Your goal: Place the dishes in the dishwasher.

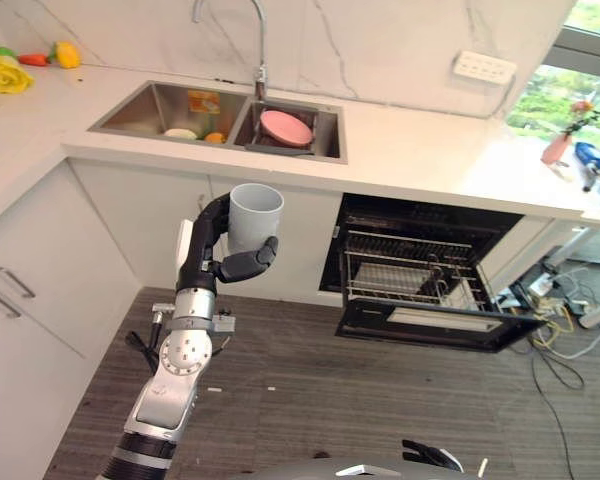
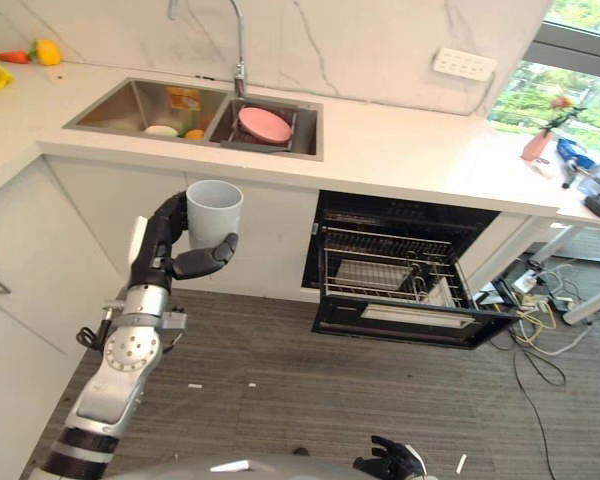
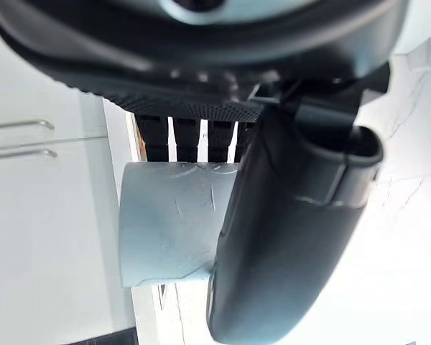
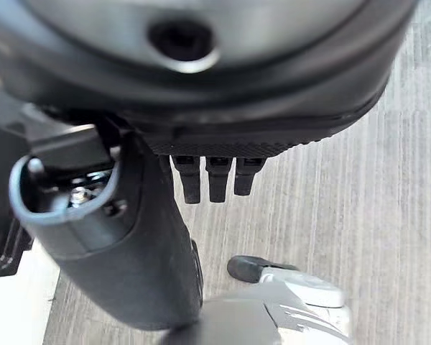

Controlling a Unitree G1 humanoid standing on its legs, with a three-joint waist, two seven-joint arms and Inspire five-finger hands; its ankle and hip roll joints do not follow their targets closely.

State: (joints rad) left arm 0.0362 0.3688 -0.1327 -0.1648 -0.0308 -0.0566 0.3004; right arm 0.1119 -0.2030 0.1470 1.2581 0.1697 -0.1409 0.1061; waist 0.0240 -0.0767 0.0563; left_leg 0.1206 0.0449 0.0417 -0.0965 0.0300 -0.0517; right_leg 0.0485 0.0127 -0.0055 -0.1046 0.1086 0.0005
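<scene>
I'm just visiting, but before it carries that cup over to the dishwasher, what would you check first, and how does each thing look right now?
1. Cup held firmly: ok. The left hand has its fingers and thumb curled round the grey cup.
2. Cup upright: ok, its open mouth faces up.
3. Dishwasher open: ok, the door is down and the rack is pulled out.
4. Free space in the rack: cannot tell, something pale already lies in it.
5. Right hand out of the way: ok, it hangs low above the floor with straight fingers.
6. More dishes waiting: ok, a pink plate sits in the sink.
</scene>
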